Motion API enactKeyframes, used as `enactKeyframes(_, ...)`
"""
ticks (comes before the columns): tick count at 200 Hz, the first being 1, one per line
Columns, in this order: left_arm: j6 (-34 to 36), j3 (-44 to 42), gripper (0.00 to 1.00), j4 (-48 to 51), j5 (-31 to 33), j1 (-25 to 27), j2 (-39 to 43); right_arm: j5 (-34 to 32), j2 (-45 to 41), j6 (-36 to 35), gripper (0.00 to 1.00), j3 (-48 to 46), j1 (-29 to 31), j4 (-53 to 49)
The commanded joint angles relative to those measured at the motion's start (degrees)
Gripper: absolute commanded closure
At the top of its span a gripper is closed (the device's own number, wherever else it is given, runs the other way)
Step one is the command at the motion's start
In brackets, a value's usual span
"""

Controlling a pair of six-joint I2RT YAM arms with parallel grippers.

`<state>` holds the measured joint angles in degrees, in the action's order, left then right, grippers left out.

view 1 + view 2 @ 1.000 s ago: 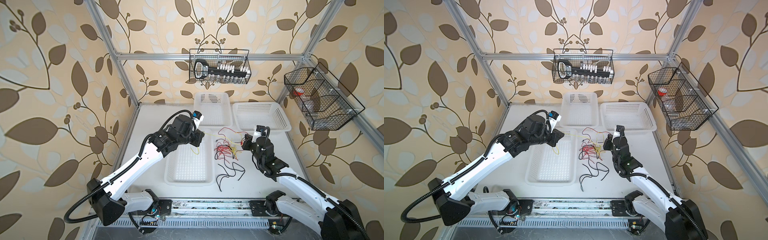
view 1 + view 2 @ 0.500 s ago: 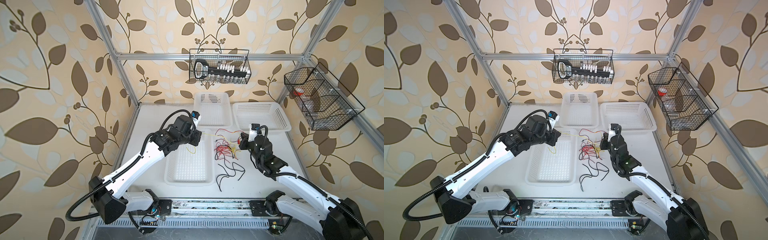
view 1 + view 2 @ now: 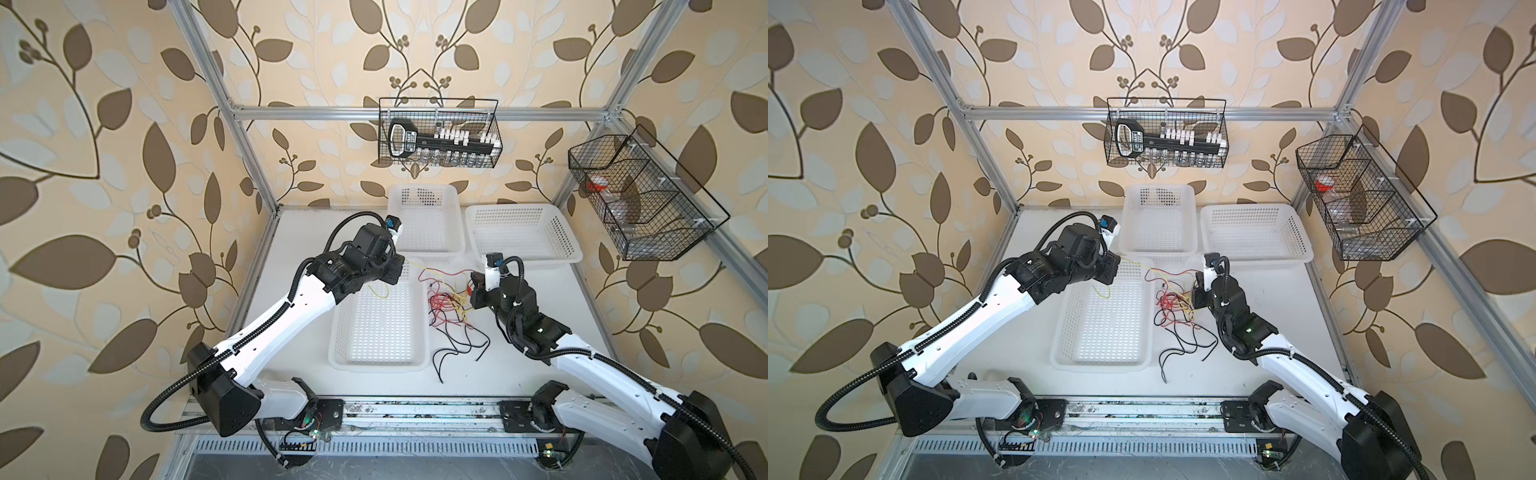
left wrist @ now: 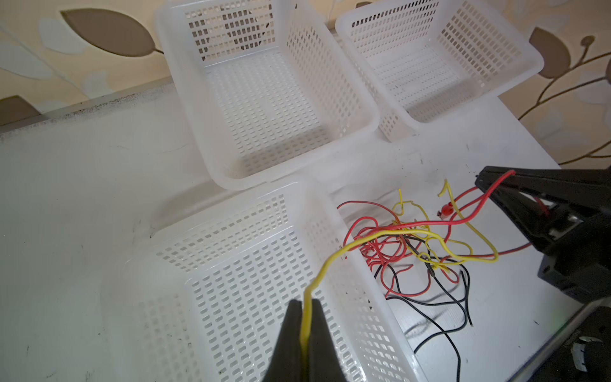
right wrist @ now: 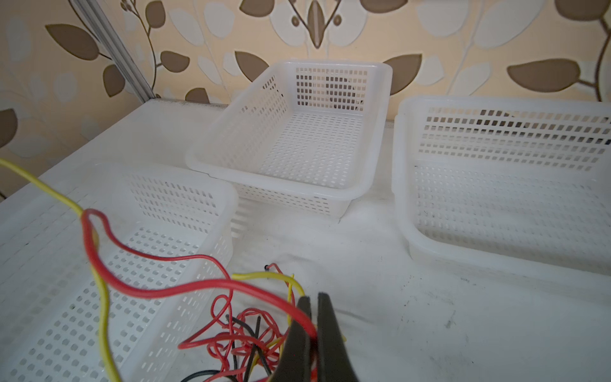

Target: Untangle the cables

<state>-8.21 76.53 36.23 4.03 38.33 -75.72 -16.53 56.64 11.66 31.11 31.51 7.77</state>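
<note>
I see the cables (image 3: 451, 305) as a loose red, yellow and black knot on the counter (image 3: 299, 232), just beside the near basket (image 3: 378, 365). One yellow strand (image 4: 380, 233) rises over that basket, pinched in my left hand (image 4: 306, 306); a red strand (image 5: 198, 286) lifts into my right hand (image 5: 314, 304). Black tails (image 3: 437, 365) trail nearer.

Three white perforated plastic baskets sit on the white table (image 3: 498, 374): the near basket (image 3: 376, 361) toward the front edge, the middle basket (image 3: 424, 224) at the back edge, and the wide basket (image 3: 521, 232) by the back right corner.

Two black wire baskets hang above it: the back wire basket (image 3: 440, 137) and the side wire basket (image 3: 640, 199).

There are two robot arms, the left arm (image 3: 286, 320) and the right arm (image 3: 590, 365). Each carries one gripper, the left gripper (image 4: 306, 302) and the right gripper (image 5: 314, 296).

One tangle of cables (image 3: 451, 307) lies between the near basket and the right edge. It has three colours: yellow cable (image 4: 363, 239), red cable (image 5: 185, 287) and black cable (image 4: 429, 322). The strands are hard to count in the knot, seemingly at least two of each.
</note>
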Motion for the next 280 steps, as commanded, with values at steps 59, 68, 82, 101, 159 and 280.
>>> enactKeyframes(59, 0.9, -4.2, 1.0, -2.4, 0.7, 0.5, 9.1, -14.1, 1.7, 13.9, 1.0, 2.9, -6.1, -7.1)
enactKeyframes(68, 0.8, -4.6, 1.0, -2.2, 1.0, 0.5, 9.9, -13.3, 1.6, 15.1, 1.0, 2.4, -7.9, -7.8)
enactKeyframes(82, 1.2, -6.0, 1.0, -3.1, 0.0, 0.4, 11.6, -12.8, 1.6, 16.3, 1.0, 1.9, -10.0, -8.8)
enactKeyframes(101, 1.0, -7.7, 1.0, -4.7, -0.2, 0.3, 13.8, -12.9, 1.9, 16.4, 1.0, 1.6, -11.6, -10.0)
enactKeyframes(159, -7.9, -10.1, 1.0, 3.3, 12.6, 0.0, 17.5, -13.8, -1.9, 15.9, 1.0, -0.1, -11.7, -12.2)
enactKeyframes(280, -25.5, -23.5, 0.93, 4.5, 16.6, -0.2, 12.7, -9.0, -4.1, 14.5, 1.0, 0.6, -9.4, -14.5)
